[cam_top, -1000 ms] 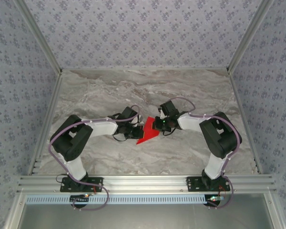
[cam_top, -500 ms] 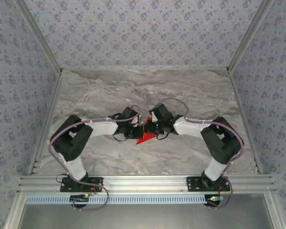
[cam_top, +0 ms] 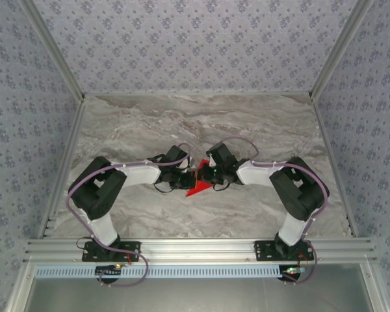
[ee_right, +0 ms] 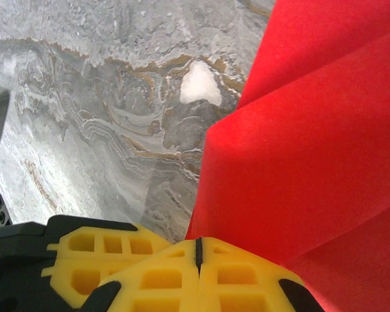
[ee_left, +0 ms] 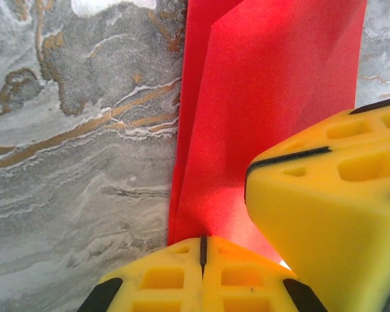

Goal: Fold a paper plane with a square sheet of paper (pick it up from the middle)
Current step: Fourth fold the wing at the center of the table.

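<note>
Reaching toward the middle of the marble table point(cam_top: 149, 123), the left gripper point(cam_top: 184, 177) has its yellow fingers point(ee_left: 159, 279) pressed together on one edge of the red sheet of paper point(cam_top: 199, 188) (creased into overlapping layers). The paper lies at the centre between the two arms, with one pointed corner toward the bases. Just right of it, the right gripper point(cam_top: 210, 174) is likewise closed, its fingertips point(ee_right: 240, 276) pinching the paper's other side.

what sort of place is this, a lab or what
Probably a robot test booth: left arm and right arm bolted to an aluminium rail, a marble-look tabletop, patterned walls boxing it in.
</note>
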You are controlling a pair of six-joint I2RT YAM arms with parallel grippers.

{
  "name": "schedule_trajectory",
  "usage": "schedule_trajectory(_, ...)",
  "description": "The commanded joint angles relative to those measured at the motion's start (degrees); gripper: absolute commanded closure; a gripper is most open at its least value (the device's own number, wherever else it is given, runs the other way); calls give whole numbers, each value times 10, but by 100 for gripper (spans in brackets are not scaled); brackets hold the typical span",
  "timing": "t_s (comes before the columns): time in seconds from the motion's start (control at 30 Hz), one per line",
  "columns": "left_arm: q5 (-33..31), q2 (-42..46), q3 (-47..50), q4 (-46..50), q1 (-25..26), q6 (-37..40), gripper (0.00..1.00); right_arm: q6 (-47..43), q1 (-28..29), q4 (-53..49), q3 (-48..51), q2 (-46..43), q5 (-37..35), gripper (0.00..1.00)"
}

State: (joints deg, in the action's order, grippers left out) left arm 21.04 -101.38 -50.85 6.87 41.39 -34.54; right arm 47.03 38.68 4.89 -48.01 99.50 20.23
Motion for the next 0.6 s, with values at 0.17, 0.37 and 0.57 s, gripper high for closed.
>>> schedule_trajectory(0.17, -65, -60, 46, 85, 11, 4, 100, 33, -22, 6, 40, 25, -4, 100)
schedule_trajectory(0.37, -66, -60, 48, 90, 11, 8, 100, -12, -57, -42, 32, 6, -44, 100)
schedule_trajectory(0.57, -64, -60, 45, 91, 12, 11, 100, -60, -98, -57, 23, -30, -51, 100)
